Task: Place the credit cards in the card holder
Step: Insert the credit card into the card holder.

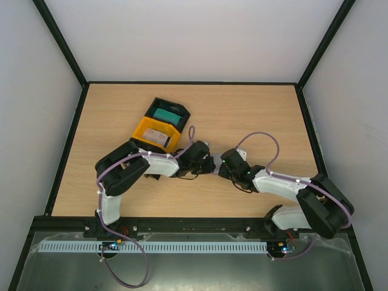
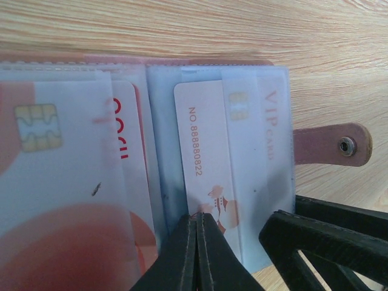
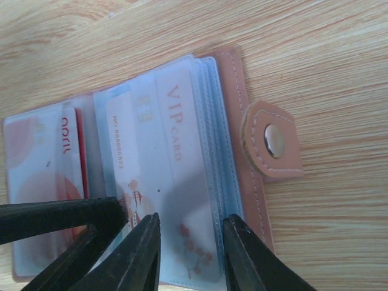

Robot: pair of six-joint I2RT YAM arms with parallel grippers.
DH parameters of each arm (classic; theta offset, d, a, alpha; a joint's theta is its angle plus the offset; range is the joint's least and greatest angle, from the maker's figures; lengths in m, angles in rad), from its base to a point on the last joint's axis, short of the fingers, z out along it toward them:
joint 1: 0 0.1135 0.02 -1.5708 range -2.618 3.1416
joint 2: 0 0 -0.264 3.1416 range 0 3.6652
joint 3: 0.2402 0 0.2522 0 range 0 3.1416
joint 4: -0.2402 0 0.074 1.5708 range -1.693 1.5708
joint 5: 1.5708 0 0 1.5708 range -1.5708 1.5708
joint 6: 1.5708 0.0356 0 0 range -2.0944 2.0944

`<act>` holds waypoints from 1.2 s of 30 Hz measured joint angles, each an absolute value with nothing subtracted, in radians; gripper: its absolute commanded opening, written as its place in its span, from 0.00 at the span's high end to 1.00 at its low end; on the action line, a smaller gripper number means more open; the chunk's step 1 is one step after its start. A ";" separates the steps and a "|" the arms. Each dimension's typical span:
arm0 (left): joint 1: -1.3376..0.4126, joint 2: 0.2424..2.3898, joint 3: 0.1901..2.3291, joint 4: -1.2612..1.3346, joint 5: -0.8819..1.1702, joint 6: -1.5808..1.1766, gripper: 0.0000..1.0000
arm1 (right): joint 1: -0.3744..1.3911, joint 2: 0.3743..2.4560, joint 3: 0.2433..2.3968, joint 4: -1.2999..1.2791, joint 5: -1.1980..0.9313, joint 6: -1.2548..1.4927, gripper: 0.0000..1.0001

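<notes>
The card holder [image 3: 233, 121] lies open on the table between my two grippers, its clear sleeves up and its snap strap [image 2: 327, 145] out to the side. A pale pinkish-white credit card [image 2: 203, 139] marked VIP sits partly inside a sleeve on the strap side. My left gripper [image 2: 199, 215] is shut, its tips touching that card's near edge. Over the same sleeve stands my right gripper [image 3: 191, 224], open with a finger on each side. A red-and-white credit card [image 2: 60, 182] sits in a sleeve of the other half. From the top view the card holder [image 1: 213, 161] is mostly hidden under both grippers.
A yellow tray [image 1: 144, 128] with a pale card in it and a black tray [image 1: 179, 109] with a teal card [image 1: 163, 114] stand just behind the left arm. Black frame rails border the wooden table [image 1: 254, 109].
</notes>
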State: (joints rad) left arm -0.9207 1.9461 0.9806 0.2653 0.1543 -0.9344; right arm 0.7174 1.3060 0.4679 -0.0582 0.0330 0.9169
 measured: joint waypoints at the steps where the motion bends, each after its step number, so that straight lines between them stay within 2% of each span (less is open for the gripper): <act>1: -0.921 1.946 0.981 0.265 0.154 -0.935 0.97 | 0.717 1.297 0.468 -0.059 0.030 0.920 0.74; 14: -0.920 1.946 0.981 0.266 0.155 -0.936 0.98 | 0.717 1.223 0.468 -0.045 0.014 0.939 0.76; 25: -0.920 1.946 0.981 0.266 0.156 -0.935 0.97 | 0.717 1.259 0.468 -0.015 -0.034 0.947 0.83; 27: -0.920 1.946 0.981 0.265 0.156 -0.935 0.96 | 0.717 1.262 0.468 -0.009 -0.043 0.946 0.87; 31: -0.918 1.943 0.980 0.262 0.156 -0.934 0.88 | 0.717 1.284 0.475 -0.003 -0.045 0.939 0.98; 36: -0.915 1.904 0.969 0.221 0.139 -0.925 0.75 | 0.719 1.309 0.513 -0.015 -0.036 0.917 0.98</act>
State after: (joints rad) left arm -0.9146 1.9038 0.9688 0.2211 0.1394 -0.9245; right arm 0.7189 1.3094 0.5133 -0.0154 -0.0357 0.9173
